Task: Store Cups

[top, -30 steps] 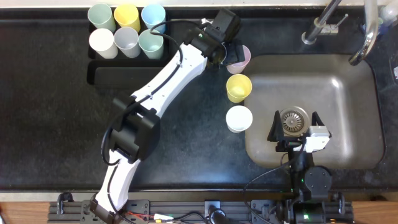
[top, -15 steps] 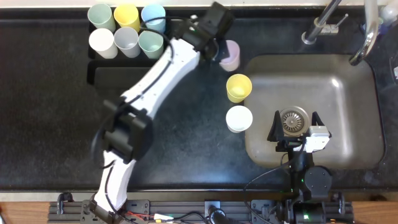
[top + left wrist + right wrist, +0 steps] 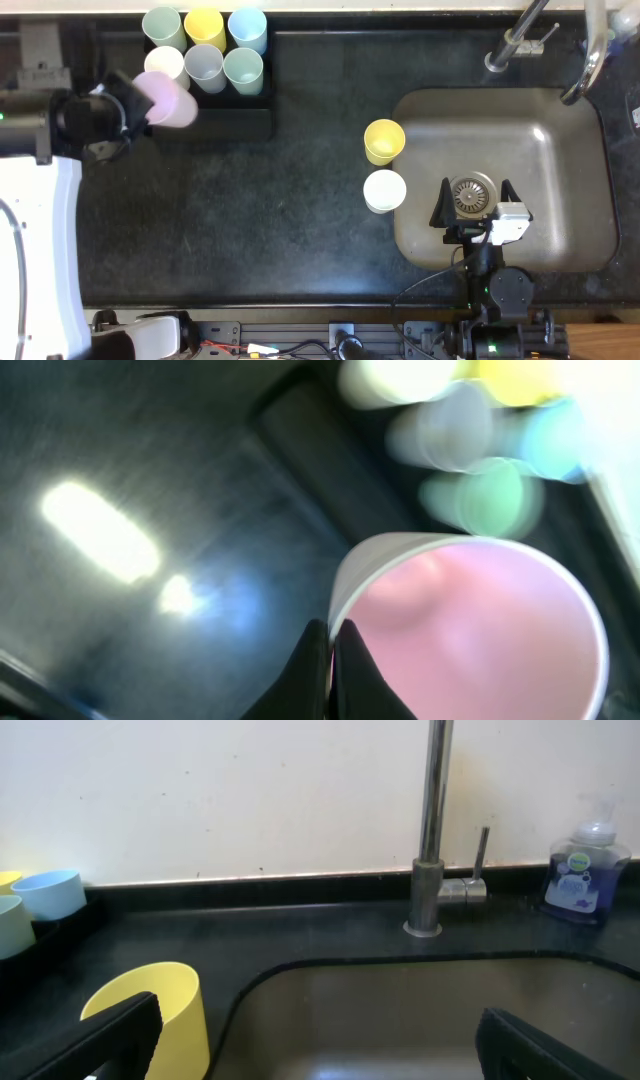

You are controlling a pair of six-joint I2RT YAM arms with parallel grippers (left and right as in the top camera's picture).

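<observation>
My left gripper (image 3: 133,104) is shut on the rim of a pink cup (image 3: 171,100), held lifted and tipped near the left end of the black tray (image 3: 235,122). In the left wrist view the fingers (image 3: 318,665) pinch the pink cup's (image 3: 480,630) wall, one inside and one outside, with the tray's cups (image 3: 470,450) beyond. Several cups (image 3: 205,45) stand upright in the tray. A yellow cup (image 3: 384,140) and a white cup (image 3: 384,190) stand on the counter at the sink's left edge. My right gripper (image 3: 474,208) is open over the sink, near the yellow cup (image 3: 152,1010).
The steel sink (image 3: 560,170) takes up the right side, with a drain (image 3: 472,190) and a faucet (image 3: 432,820) behind it. A soap bottle (image 3: 585,875) stands at the back right. The dark counter (image 3: 280,220) lies between the tray and the sink.
The left arm lifted the pink cup from beside the sink and swung it left across the counter to the tray's left end. The right arm has kept still.
</observation>
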